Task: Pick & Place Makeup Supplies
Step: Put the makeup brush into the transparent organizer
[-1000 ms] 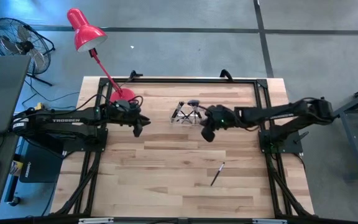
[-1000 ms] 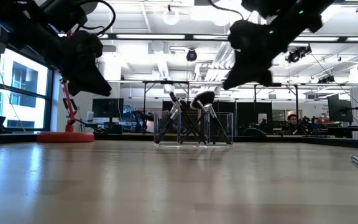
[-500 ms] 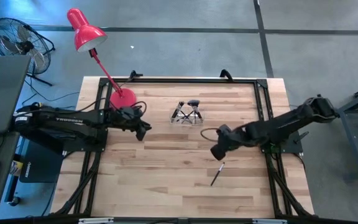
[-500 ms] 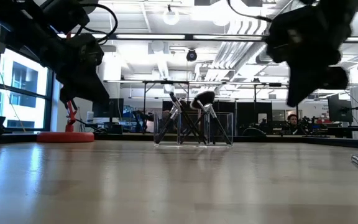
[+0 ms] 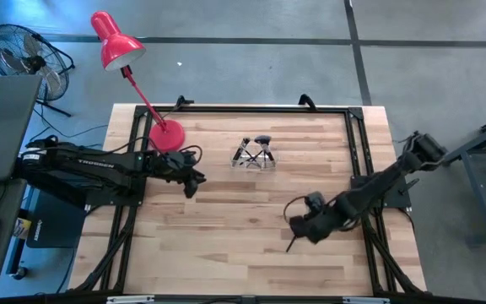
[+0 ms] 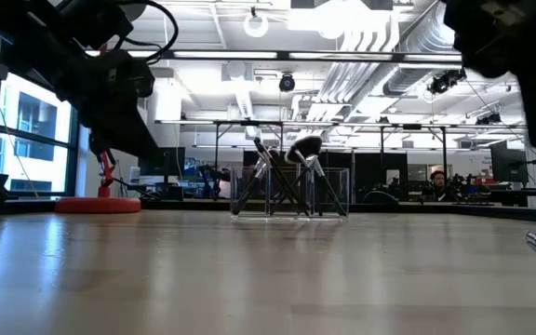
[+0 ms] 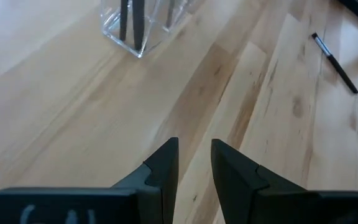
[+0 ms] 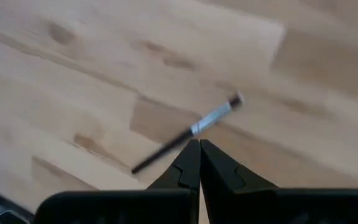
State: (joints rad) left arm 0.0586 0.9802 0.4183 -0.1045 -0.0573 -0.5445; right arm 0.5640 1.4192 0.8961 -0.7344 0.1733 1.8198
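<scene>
Several makeup brushes and liners stand slanted in a small clear holder (image 5: 256, 154) at the table's far middle, also seen in the low view (image 6: 291, 191); one has a fluffy black head. One thin liner (image 5: 292, 243), dark with a silvery end, lies flat on the wood near the right side (image 8: 188, 132). My right gripper (image 8: 199, 147) hovers just above this liner, shut and holding nothing (image 5: 300, 226). My left gripper (image 5: 191, 179) hangs over the table left of the holder, its fingers a narrow gap apart (image 7: 194, 152).
A red desk lamp (image 5: 165, 133) stands at the far left of the table. The wood between the holder and the near edge (image 5: 226, 253) carries only the lone liner. Black frame rails run along the table's sides (image 5: 365, 152).
My right gripper has swung away from the holder toward the table's near right, ending above the lone liner. The liner and the holder have stayed where they were.
</scene>
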